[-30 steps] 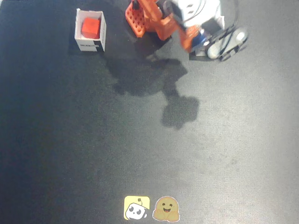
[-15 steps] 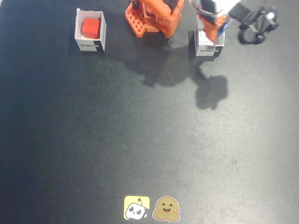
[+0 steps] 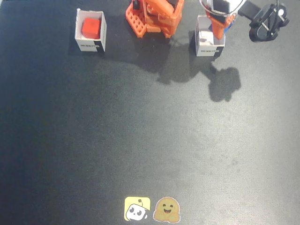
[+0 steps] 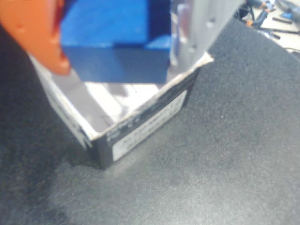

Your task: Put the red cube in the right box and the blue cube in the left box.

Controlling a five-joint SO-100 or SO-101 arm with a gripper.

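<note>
The red cube [image 3: 90, 28] lies inside the white box [image 3: 89, 45] at the upper left of the fixed view. My gripper [image 3: 216, 28] hangs over the other white box [image 3: 206, 47] at the upper right. In the wrist view the gripper [image 4: 117, 63] is shut on the blue cube [image 4: 112, 42], between the orange finger [image 4: 42, 37] and the grey finger [image 4: 197, 28]. The cube is held at the open top of this box [image 4: 145, 126], clear of the floor. In the fixed view the arm hides most of the blue cube.
The orange arm base [image 3: 154, 16] stands between the two boxes at the top edge. A black device [image 3: 267, 23] sits at the top right corner. Two stickers [image 3: 137, 208] [image 3: 167, 209] lie at the bottom edge of the black mat.
</note>
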